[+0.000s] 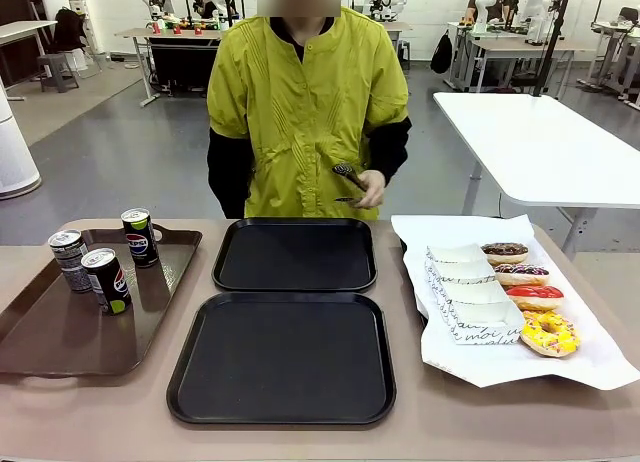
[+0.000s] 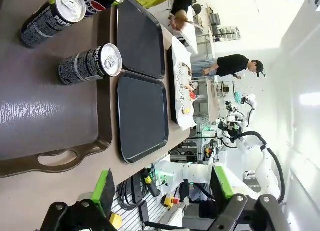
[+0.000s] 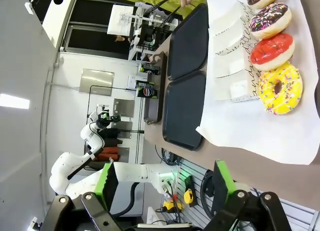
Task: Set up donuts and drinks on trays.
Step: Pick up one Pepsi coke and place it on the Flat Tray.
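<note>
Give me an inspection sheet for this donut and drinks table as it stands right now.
Surface: tan table, no spills seen.
Job's things: two black rectangular plastic trays, near tray and far tray, both empty; three slim dark Pepsi cans upright on glossy brown tray; four round frosted donuts beside white paper holders on white paper sheet.
Clutter: nothing seen.
Grippers: left gripper and right gripper both open, empty.
Cables: black cables below the table edge.
Surroundings: person in yellow-green jacket at far side holding tongs; white table behind.

Matt black plastic trays (image 1: 282, 367); glossy brown tray (image 1: 40, 332) (at nine o'clock); shiny metal-topped cans (image 1: 105, 280); white paper (image 1: 590, 357) under frosted donuts (image 1: 549, 332).
</note>
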You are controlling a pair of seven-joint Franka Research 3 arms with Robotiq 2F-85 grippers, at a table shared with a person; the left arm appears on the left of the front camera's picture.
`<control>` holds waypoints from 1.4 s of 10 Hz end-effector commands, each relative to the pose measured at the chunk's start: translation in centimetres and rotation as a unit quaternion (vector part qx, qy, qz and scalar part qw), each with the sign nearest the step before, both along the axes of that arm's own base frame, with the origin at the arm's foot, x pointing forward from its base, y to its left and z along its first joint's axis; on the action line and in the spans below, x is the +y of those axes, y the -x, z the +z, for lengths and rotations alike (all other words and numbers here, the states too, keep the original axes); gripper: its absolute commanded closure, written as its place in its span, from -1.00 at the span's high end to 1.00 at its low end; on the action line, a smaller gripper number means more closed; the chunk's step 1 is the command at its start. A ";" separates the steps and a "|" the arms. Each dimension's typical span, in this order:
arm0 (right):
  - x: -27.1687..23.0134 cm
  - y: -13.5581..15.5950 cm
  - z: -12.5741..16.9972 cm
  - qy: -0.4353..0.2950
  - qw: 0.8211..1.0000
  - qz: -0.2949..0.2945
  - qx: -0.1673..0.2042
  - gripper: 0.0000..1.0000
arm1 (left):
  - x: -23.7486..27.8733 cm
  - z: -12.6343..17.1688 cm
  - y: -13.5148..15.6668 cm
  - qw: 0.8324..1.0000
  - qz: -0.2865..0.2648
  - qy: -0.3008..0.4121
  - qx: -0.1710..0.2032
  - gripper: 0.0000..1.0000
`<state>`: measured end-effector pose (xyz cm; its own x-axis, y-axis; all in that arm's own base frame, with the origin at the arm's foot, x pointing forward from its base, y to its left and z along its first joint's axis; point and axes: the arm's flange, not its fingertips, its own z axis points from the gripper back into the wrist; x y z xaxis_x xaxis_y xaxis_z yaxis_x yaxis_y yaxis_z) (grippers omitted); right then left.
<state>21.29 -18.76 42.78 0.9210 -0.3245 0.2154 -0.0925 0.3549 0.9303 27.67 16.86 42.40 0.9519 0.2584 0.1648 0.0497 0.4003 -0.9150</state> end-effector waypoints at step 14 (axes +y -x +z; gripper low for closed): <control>-0.1 0.0 0.0 -0.009 1.000 0.001 -0.010 1.00 | -14.4 10.5 -6.1 0.905 -0.024 -0.424 -0.019 1.00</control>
<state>21.24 -18.77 42.78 0.9210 -0.3252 0.2144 -0.0922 0.3528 0.9312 33.12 3.43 53.22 0.9334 0.0158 0.3585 0.1369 0.9077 -0.3966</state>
